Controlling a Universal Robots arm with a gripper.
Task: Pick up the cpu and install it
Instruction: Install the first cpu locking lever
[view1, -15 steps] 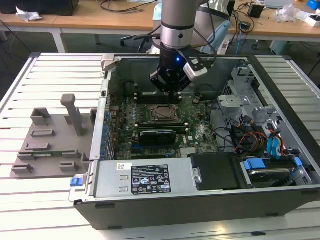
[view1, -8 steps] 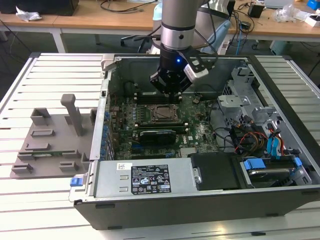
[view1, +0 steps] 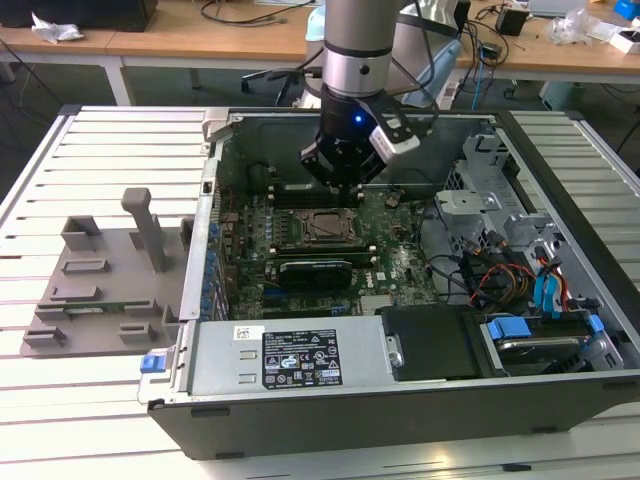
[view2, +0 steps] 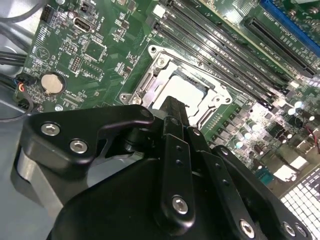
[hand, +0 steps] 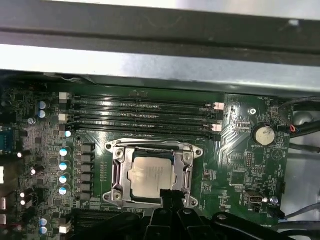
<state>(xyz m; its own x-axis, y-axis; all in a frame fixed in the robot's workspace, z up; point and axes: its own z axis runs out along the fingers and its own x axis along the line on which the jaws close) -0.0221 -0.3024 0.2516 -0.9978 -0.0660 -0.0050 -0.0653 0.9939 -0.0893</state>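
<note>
While the cpu (hand: 151, 174) lies seated in its socket frame (hand: 116, 172), the tool (hand: 169, 196) hovers just above its edge, fingers together

Setting: looking like a robotics or electronics lab.
Work surface: white slatted metal table (view1: 90, 150) carrying an opened dark grey metal computer case (view1: 400, 410).
Background: long light wooden benches (view1: 200, 40) trailing black cables (view1: 240, 12).
Fixture: grey plastic tray with upright posts (view1: 100, 290) sitting beside the case.
</note>
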